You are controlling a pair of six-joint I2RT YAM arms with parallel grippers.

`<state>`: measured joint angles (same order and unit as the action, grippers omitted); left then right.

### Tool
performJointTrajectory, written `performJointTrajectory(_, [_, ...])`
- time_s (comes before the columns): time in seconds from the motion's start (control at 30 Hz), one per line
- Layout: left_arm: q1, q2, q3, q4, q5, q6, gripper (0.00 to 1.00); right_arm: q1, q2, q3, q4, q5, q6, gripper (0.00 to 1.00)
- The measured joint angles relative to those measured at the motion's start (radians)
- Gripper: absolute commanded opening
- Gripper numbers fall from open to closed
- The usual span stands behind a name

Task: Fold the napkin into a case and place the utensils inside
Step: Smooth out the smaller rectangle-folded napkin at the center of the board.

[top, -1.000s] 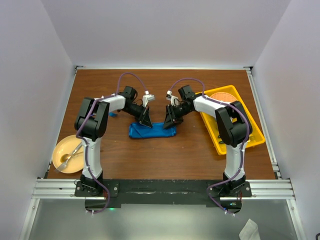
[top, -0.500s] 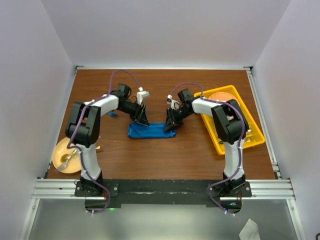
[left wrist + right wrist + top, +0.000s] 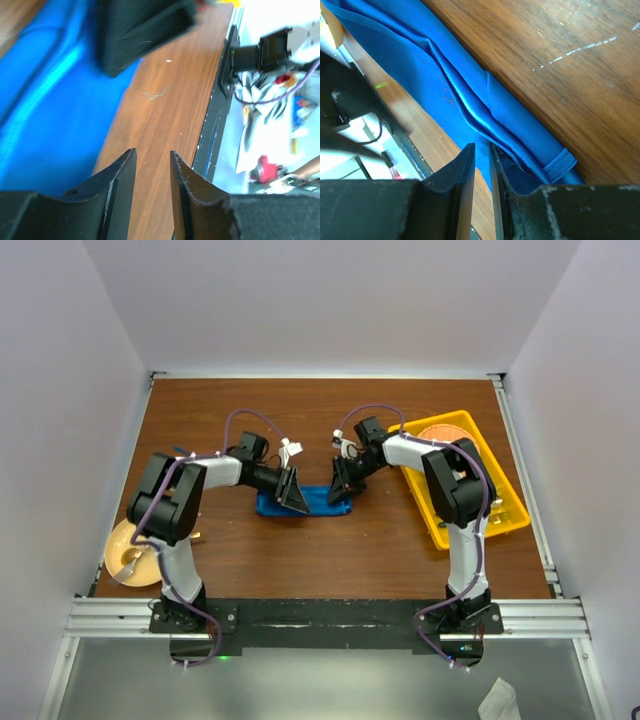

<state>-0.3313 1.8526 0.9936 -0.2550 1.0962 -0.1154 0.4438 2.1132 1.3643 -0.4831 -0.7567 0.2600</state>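
Top view: the blue case (image 3: 318, 502) lies flat at the centre of the table (image 3: 330, 410), its long side running left to right. The left gripper (image 3: 293, 492) points down at the case's middle, and the right gripper (image 3: 340, 483) at its right end. A yellow tray (image 3: 505, 502) sits at the right of the frame, and a plate (image 3: 118, 540) with gold cutlery (image 3: 135, 555) at the lower left. Left wrist view: the left gripper (image 3: 151, 155) fills the bottom edge, its jaws a narrow gap apart with bare wood showing between them and nothing held. The case (image 3: 55, 100) covers the left half of the frame. Right wrist view: the case (image 3: 445, 75) runs as a creased band from upper left to lower right across the table (image 3: 545, 50). The right gripper (image 3: 481, 150) stands at the bottom over the case's edge, jaws a thin slit apart. Whether cloth is pinched between them cannot be told.
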Motion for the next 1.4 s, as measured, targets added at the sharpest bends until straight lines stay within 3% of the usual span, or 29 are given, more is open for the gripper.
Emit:
performJointTrajectory(0.13, [0.063, 0.111, -0.030, 0.067, 0.011, -0.033, 0.38, 0.000, 0.017, 0.028, -0.035, 0.002, -0.016, 0.22])
performJointTrajectory(0.3, [0.132, 0.179, -0.083, 0.075, 0.137, -0.043, 0.39, 0.000, 0.023, 0.040, -0.053, 0.003, -0.033, 0.21])
performJointTrajectory(0.47, [0.166, 0.176, -0.070, -0.014, 0.177, 0.042, 0.41, 0.007, 0.025, 0.044, -0.051, 0.002, -0.053, 0.20])
performJointTrajectory(0.6, [0.136, 0.112, -0.016, -0.108, 0.140, 0.111, 0.40, 0.011, 0.025, 0.049, -0.055, 0.002, -0.075, 0.19])
performJointTrajectory(0.77, [0.101, -0.019, 0.114, -0.069, 0.018, 0.137, 0.44, 0.019, 0.021, 0.051, -0.055, 0.002, -0.100, 0.18])
performJointTrajectory(0.97, [0.066, 0.055, 0.311, -0.075, -0.101, 0.245, 0.45, 0.022, 0.008, 0.051, -0.056, 0.010, -0.118, 0.22])
performJointTrajectory(1.33, [-0.053, 0.164, 0.287, -0.098, -0.214, 0.264, 0.32, 0.014, -0.016, 0.089, -0.090, 0.036, -0.117, 0.35])
performJointTrajectory(1.4, [-0.048, 0.175, 0.270, -0.100, -0.233, 0.259, 0.32, 0.009, -0.021, 0.118, -0.117, 0.037, -0.121, 0.41])
